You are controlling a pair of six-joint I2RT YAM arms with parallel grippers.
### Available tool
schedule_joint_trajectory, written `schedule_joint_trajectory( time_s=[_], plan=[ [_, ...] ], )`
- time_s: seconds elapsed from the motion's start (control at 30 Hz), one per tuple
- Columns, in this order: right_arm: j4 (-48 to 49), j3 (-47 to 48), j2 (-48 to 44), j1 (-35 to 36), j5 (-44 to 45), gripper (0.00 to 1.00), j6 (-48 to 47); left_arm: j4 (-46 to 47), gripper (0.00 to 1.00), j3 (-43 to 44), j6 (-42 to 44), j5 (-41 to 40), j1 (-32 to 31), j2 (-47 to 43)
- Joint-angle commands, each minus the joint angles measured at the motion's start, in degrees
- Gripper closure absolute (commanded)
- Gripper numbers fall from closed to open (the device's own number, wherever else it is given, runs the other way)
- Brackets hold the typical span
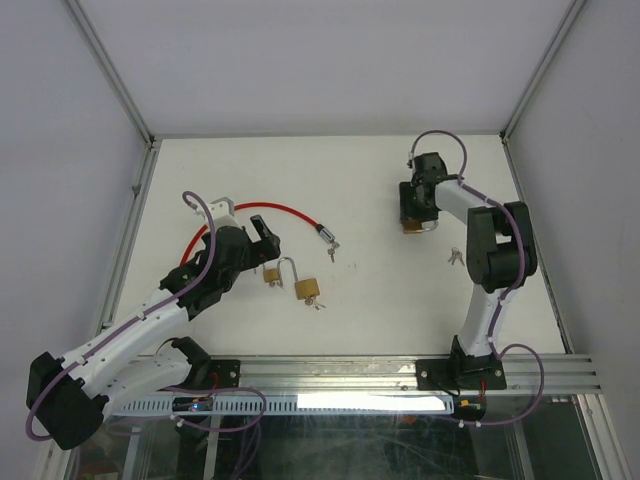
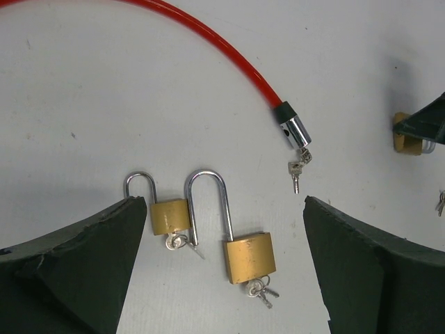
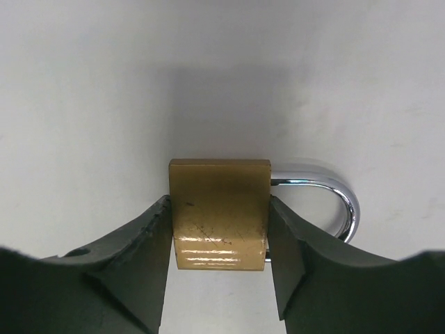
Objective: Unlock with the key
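My right gripper (image 3: 219,233) is shut on the body of a brass padlock (image 3: 220,188). Its steel shackle (image 3: 341,202) sticks out to the right. In the top view this gripper (image 1: 414,222) holds it at the table's far right. A small bunch of keys lies to its front right. My left gripper (image 2: 222,202) is open and empty. It hovers over two more brass padlocks, a small one (image 2: 170,216) and a larger one (image 2: 250,257). Both have keys in their bases (image 2: 259,292). One leg of the larger shackle stands free of its body.
A red cable lock (image 2: 222,49) curves across the table behind the left gripper (image 1: 265,232). Its chrome end (image 2: 295,131) has keys hanging from it. White walls and metal frame rails (image 1: 130,230) border the table.
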Motion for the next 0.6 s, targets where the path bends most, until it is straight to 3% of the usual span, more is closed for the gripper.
schedule_joint_trajectory(
  time_s=[0.0, 0.27, 0.57],
  plan=[
    [-2.2, -4.7, -4.4, 8.8, -5.1, 0.53, -1.9, 3.2, 0.01, 1.3, -0.7, 1.2, 0.6, 0.4],
    [-3.9, -10.7, -8.7, 20.9, -5.2, 0.44, -6.0, 4.1, 0.01, 1.2, -0.3, 2.5, 0.6, 1.0],
    [-6.9, -12.5, -13.7, 24.6, 0.0, 0.27, -7.5, 4.2, 0.01, 0.7, -0.3, 3.8, 0.6, 0.3]
  ],
)
